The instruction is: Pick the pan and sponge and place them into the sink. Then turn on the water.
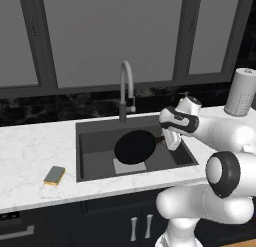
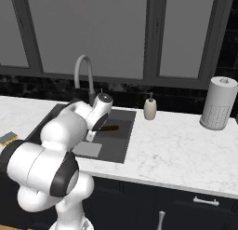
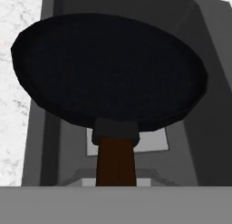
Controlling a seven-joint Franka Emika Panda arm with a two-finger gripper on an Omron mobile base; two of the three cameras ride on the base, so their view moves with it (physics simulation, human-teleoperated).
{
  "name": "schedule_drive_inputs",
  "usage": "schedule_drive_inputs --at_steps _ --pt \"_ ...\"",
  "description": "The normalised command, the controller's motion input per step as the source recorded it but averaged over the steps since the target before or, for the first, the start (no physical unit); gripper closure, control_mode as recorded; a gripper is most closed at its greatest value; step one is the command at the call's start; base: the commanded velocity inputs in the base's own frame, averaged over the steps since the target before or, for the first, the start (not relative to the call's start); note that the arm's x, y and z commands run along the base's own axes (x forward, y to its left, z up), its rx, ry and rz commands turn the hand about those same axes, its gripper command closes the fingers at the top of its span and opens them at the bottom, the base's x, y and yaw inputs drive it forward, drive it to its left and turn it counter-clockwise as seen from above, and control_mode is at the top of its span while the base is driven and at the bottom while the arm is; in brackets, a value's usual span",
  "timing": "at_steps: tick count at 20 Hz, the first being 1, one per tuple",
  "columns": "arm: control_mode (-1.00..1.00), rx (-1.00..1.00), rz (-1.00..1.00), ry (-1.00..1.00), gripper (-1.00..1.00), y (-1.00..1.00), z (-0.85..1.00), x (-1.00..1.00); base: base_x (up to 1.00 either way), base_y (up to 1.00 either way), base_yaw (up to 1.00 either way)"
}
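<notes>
- Black pan hangs over the dark sink in the left base view, its disc tipped toward us and not resting on the bottom as far as we can judge. Its handle runs right toward our gripper, so the long axis lies roughly across the basin, from the right wall toward the middle.
- Same view: the sponge lies flat on the counter, left of the sink and well apart from the pan. The faucet stands behind the basin; we see no stream from it.
- Right base view: the reddish-brown handle pokes out past our wrist over the sink, and the arm covers the pan's disc. The sponge sits at the far left edge on the counter, beyond the basin from the fingers.
- Hand view: the pan spreads straight ahead of the fingers, and the handle comes back toward us along the gripper's line. The fingertips are hidden, yet the jaws are clenched and, by the way the handle leads into them, we judge they are grasping the handle.
- Below the pan lies the sink floor with its lighter patch, so we judge the coming move is straight down before letting go; the sponge waits on the left.
</notes>
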Motion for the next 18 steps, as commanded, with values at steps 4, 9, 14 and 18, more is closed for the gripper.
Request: schedule_drive_inputs --at_steps 4,9,14,18 --pt "-1.00 0.00 0.02 0.02 1.00 0.01 -0.19 0.43 0.00 0.00 0.00" --pt "-1.00 0.00 0.00 0.00 1.00 0.01 -0.24 0.32 0.00 0.00 0.00" --pt "-1.00 -0.01 0.00 0.00 1.00 0.06 -0.34 0.27 0.00 0.00 0.00" --pt "-1.00 0.00 0.00 0.00 1.00 0.05 -0.33 0.31 0.00 0.00 0.00"
